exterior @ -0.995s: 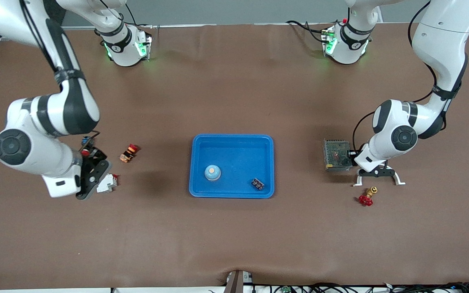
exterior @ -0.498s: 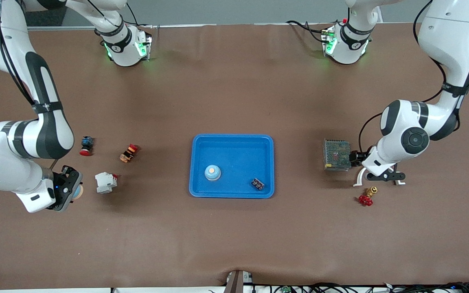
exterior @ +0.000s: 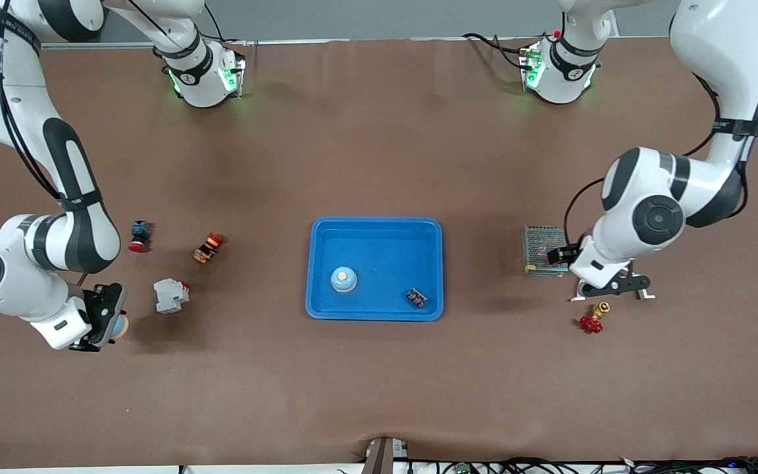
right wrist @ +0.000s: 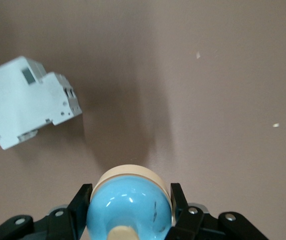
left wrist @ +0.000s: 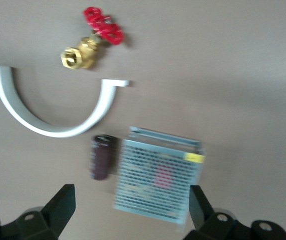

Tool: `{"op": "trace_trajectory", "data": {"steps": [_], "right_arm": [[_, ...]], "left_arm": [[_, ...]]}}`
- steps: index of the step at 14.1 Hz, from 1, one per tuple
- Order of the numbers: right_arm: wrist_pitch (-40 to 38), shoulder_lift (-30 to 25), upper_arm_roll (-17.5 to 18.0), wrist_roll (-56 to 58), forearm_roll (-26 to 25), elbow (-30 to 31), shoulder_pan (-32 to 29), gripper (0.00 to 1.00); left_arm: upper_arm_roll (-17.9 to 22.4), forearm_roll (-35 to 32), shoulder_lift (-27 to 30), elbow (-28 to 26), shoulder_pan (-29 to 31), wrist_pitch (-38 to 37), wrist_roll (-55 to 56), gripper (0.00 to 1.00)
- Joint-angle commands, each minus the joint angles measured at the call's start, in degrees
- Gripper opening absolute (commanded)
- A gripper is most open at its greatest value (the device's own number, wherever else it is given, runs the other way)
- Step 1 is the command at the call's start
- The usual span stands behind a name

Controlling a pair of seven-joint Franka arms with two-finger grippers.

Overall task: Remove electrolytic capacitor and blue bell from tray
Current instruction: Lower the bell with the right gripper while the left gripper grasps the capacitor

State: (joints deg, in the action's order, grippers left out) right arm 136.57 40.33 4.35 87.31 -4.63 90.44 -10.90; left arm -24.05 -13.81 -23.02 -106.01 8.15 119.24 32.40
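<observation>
A blue bell with a cream base sits between my right gripper's fingers, which are shut on it. That gripper hangs over bare table beside a white breaker. The capacitor, a dark maroon cylinder, lies on the table against a mesh-covered power supply. My left gripper hovers over both, open and empty. In the front view the left gripper is by the power supply, and the arm hides the capacitor. A blue tray at mid-table holds another blue bell and a small dark component.
A white half-ring clamp and a brass valve with a red handwheel lie beside the left gripper. Near the right arm are an orange-red push button and a blue-red one.
The right arm has carried the bell away from the white breaker, toward its own end of the table. The left arm has shifted slightly beside the power supply.
</observation>
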Motion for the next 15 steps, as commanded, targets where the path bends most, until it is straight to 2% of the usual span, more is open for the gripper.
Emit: {"op": "trace_trajectory", "data": {"steps": [1, 4, 7, 9, 10, 11, 12, 15], "right_arm": [[2.46, 0.18, 1.19, 1.20, -0.65, 3.42, -1.93, 0.41], [7.64, 1.16, 1.19, 1.20, -0.47, 7.19, -3.07, 0.41], [7.92, 1.33, 1.19, 1.20, -0.38, 7.29, -2.99, 0.42], [7.92, 1.51, 1.19, 1.11, -0.30, 7.29, -2.99, 0.43], [7.83, 1.42, 1.19, 1.11, -0.30, 7.20, -2.90, 0.67], [7.31, 1.42, 1.28, 0.67, -0.03, 7.12, -2.81, 1.00], [7.13, 1.42, 1.28, 0.84, 0.06, 6.94, -2.99, 1.00], [5.39, 0.90, 1.72, 0.14, 1.02, 6.42, -2.99, 1.00]], "left_arm": [[-0.73, 0.18, -2.37, 4.91, -3.47, -1.37, 7.82, 1.00], [-0.65, 0.01, -7.55, 11.41, -9.19, -1.37, 19.23, 1.00], [-0.47, -0.43, -14.05, 18.97, -15.60, -0.68, 29.97, 1.00], [0.05, -0.52, -17.57, 23.02, -18.77, 0.20, 33.94, 0.91], [0.32, -0.52, -18.72, 24.00, -19.66, 2.04, 35.61, 0.86], [0.49, -0.52, -19.51, 24.18, -20.54, 5.01, 38.06, 0.80], [0.76, -0.52, -20.39, 24.18, -20.89, 8.35, 40.09, 0.73], [2.77, -0.43, -23.29, 24.44, -23.34, 15.39, 43.35, 0.72]]}}
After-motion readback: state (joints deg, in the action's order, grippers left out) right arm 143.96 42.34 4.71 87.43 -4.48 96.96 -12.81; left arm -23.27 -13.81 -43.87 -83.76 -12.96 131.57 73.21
